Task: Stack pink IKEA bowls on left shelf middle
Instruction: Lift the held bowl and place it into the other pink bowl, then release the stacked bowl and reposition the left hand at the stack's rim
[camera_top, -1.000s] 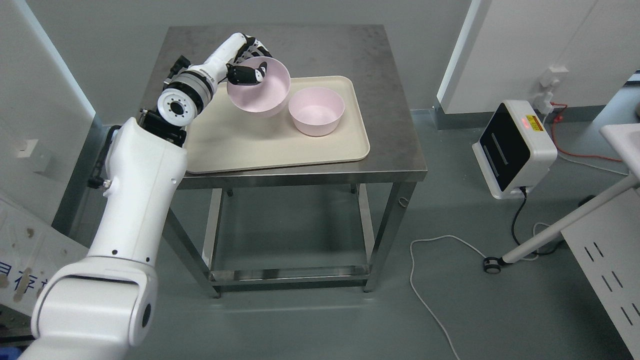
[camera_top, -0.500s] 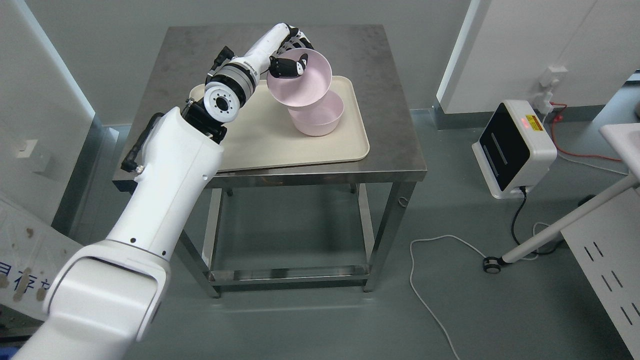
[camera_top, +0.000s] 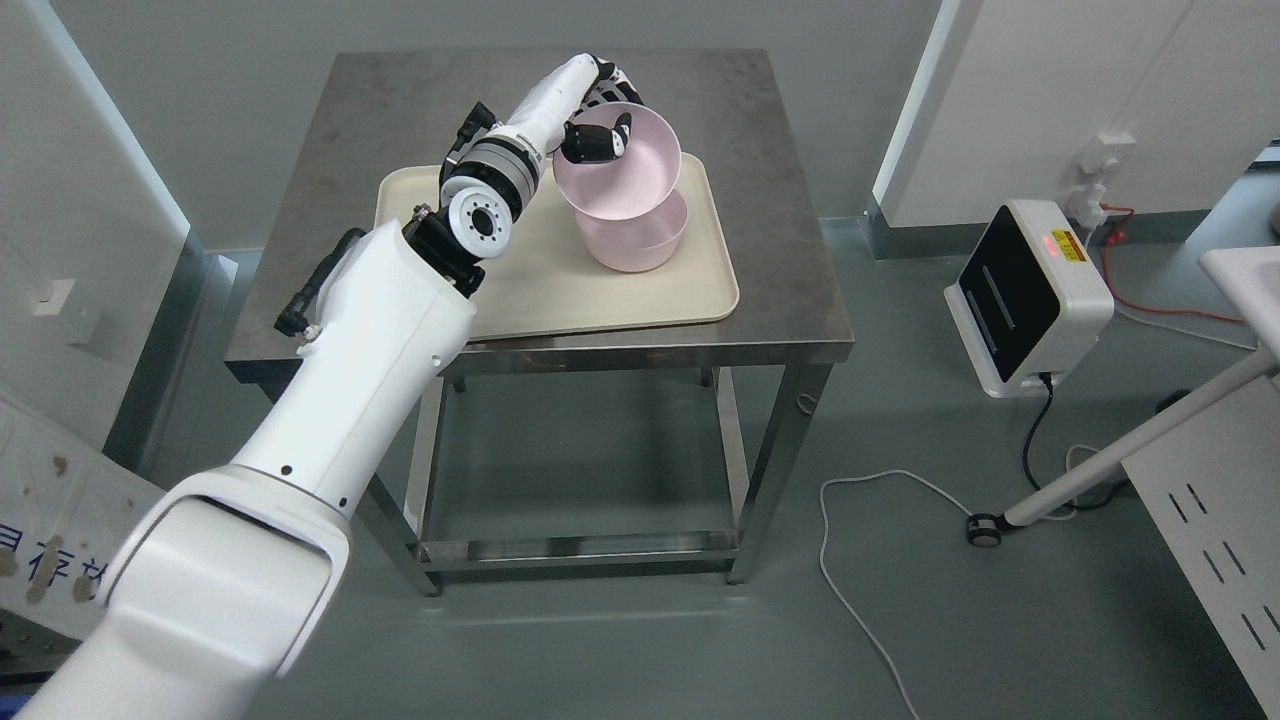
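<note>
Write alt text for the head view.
The robot's left hand holds a pink bowl by its rim, tilted above a second pink bowl on a beige tray atop a steel table.

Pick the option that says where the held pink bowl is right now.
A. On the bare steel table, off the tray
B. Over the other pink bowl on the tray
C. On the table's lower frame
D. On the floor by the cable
B. The left hand grips the held bowl by its rim, tilted, directly over the second bowl, which sits on the tray.
</note>
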